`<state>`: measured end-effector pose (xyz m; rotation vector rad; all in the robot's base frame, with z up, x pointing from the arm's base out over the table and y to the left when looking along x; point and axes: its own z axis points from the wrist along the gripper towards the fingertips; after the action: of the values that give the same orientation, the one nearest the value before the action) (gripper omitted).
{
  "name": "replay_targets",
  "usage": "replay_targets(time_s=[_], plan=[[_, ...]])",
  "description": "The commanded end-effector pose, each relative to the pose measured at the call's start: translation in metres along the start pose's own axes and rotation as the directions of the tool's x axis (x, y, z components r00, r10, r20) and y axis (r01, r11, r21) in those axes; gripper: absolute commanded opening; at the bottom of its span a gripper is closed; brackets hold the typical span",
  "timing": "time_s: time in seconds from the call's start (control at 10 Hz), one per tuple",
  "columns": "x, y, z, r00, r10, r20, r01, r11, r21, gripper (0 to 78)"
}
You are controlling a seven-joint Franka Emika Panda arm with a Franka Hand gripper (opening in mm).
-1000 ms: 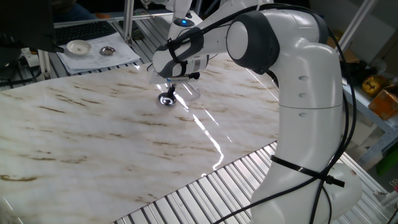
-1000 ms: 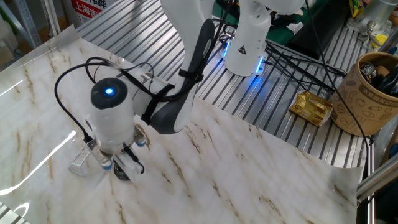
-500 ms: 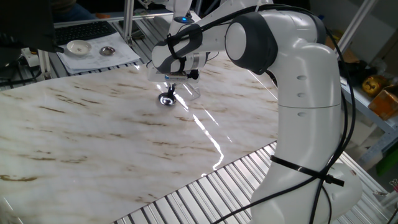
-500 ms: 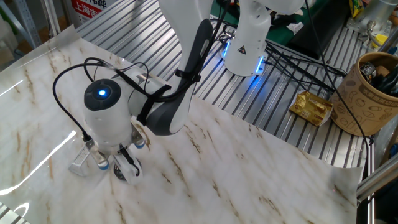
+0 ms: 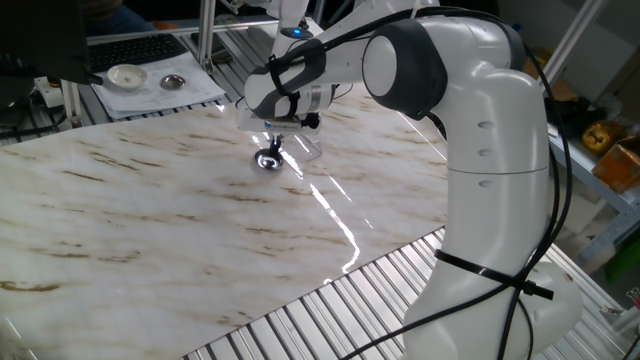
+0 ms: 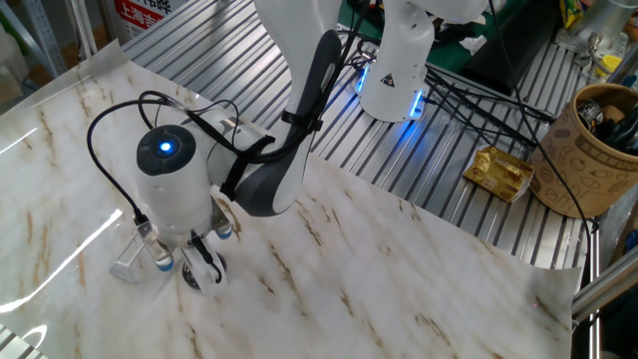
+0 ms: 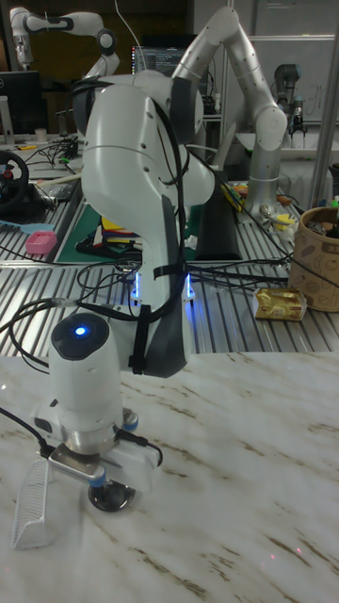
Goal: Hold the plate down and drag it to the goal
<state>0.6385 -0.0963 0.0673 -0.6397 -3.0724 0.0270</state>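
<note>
1. Marble-patterned table (image 7: 235,471) fills the near ground in the tall fixed view. Its front stretch carries nothing that bears on the task.
2. Next back lies the goal (image 7: 33,504), a clear mesh-textured stand at about 9 o'clock of the plate (image 7: 111,497). The two are near each other but apart, with bare marble between them.
3. The plate sits flat on the table, right under the claw (image 7: 111,482), whose tips come down at its rim. The claw is clenched.
4. Over the last second the blue-lit wrist has turned a little. The plate has not moved and is not on the goal. I judge the press to be set and the drag not yet begun, so the whole travel remains.
5. In one fixed view the goal (image 5: 305,148) lies at about 2 o'clock of the plate (image 5: 268,159). The pull should run that way, with steady downward pressure so the shiny rim does not skid out.
6. Farthest back, off the marble, a white dish (image 5: 127,76) rests on paper and plays no part.
</note>
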Motion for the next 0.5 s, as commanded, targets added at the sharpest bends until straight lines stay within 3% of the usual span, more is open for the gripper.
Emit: replay_targets(time_s=[0.1,0.5], plan=[[-0.0012,0.0,-0.0019,1.0,-0.004,0.004,0.004,1.0,0.0,0.0],[0.0016,0.0013,-0.0033,1.0,-0.018,0.007,0.018,1.0,0.005,0.0]])
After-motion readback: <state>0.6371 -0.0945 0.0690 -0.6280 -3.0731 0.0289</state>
